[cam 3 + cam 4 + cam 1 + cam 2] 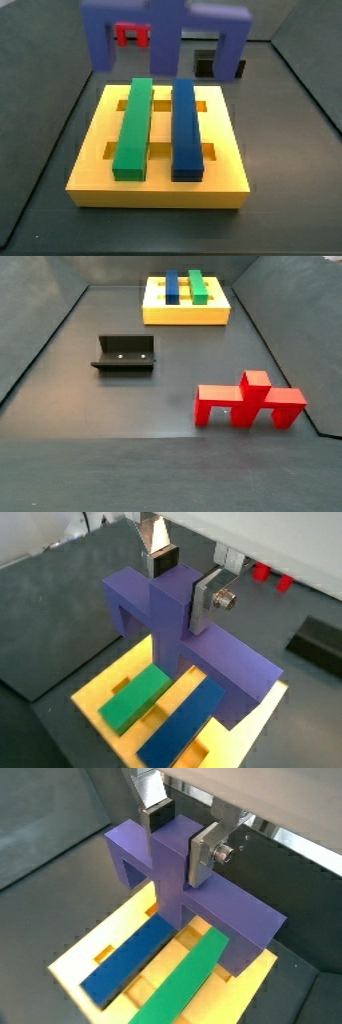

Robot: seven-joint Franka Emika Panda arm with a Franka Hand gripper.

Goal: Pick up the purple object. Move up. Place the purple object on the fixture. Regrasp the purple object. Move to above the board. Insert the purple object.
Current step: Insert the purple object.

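My gripper (185, 582) is shut on the middle bar of the purple object (201, 642), a silver finger (207, 602) pressing each side; both wrist views show this grip (181, 836). The purple object (167, 20) hangs legs-down over the far end of the yellow board (160, 190). A green bar (135, 125) and a blue bar (187, 125) lie in the board's slots. The black fixture (127, 353) stands bare on the floor, away from the board (187, 314). In that side view the purple object and gripper are out of frame.
A red legged piece (250, 401) stands on the dark floor near the right wall, and shows small in a wrist view (267, 577). The fixture (321, 642) sits well apart from the board. Dark walls enclose the floor.
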